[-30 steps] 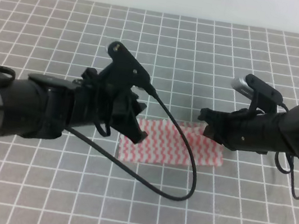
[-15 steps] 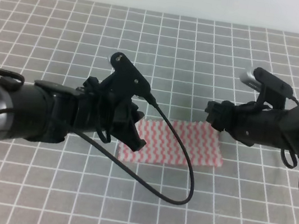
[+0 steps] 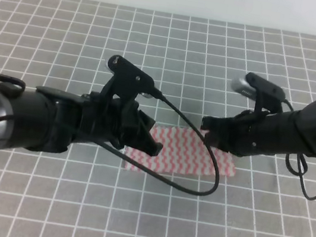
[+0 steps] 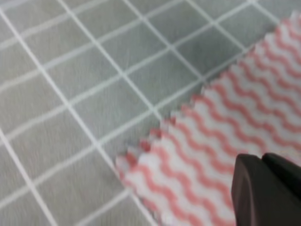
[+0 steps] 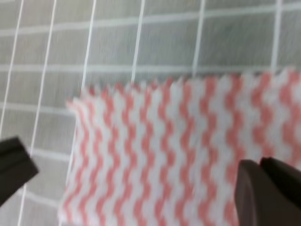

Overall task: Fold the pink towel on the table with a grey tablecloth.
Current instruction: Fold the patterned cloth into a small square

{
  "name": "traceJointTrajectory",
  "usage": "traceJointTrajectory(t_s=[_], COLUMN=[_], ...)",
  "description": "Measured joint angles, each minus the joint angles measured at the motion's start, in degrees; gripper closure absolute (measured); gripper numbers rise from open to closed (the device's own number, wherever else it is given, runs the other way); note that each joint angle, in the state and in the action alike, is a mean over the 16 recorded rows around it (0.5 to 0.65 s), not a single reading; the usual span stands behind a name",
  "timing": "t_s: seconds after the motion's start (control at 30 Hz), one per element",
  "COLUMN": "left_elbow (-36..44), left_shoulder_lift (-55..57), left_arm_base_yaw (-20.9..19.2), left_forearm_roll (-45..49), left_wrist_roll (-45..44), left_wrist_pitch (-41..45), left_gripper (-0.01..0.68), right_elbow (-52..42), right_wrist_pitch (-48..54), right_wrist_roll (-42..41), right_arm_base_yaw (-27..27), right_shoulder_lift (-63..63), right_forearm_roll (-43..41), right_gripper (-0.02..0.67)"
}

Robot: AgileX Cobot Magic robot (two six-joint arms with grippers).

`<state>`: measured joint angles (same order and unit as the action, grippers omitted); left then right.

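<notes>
Thin pink-and-white zigzag towel (image 3: 185, 156) flat on grey grid-cloth counter (image 3: 216, 55), mid-scene. Left gripper (image 3: 152, 147) over its left edge, right gripper (image 3: 209, 128) over right; clench state cannot tell. Pinch matching corners, lift evenly.

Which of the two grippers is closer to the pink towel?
Roughly equal. The left gripper is over the pink towel's left end, the right gripper over its far right edge.
</notes>
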<state>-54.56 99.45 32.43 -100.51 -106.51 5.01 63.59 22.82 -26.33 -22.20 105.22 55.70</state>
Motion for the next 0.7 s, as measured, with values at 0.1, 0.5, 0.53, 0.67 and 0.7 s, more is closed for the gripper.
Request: traceJointTrajectory(t_s=[0.1,0.5,0.53,0.67,0.7], left_elbow=[1.0,4.4,4.4,4.5,4.5], left_shoulder_lift=[0.1,2.8,3.0,3.9,4.0], left_arm_base_yaw=[0.0,0.0,0.0,0.0,0.0], left_forearm_roll=[0.0,0.0,0.0,0.1,0.2], left_wrist_roll=[0.5,1.0,1.0,1.0,1.0], left_wrist_pitch=[1.0,3.1,3.1,3.0,3.0], left_gripper=[0.67,0.674,0.674,0.674,0.674], right_elbow=[0.3,0.4,0.4,0.4,0.4], right_wrist_pitch=[2.5,6.5,6.5,6.6,6.7], right_wrist_roll=[-0.4,-0.6,-0.6,-0.6,-0.6], right_arm_base_yaw=[0.0,0.0,0.0,0.0,0.0], right_shoulder_lift=[0.1,1.4,1.5,2.2,2.3], right_forearm_roll=[-0.7,-2.8,-3.0,-3.3,-3.4], right_gripper=[0.637,0.664,0.664,0.664,0.664])
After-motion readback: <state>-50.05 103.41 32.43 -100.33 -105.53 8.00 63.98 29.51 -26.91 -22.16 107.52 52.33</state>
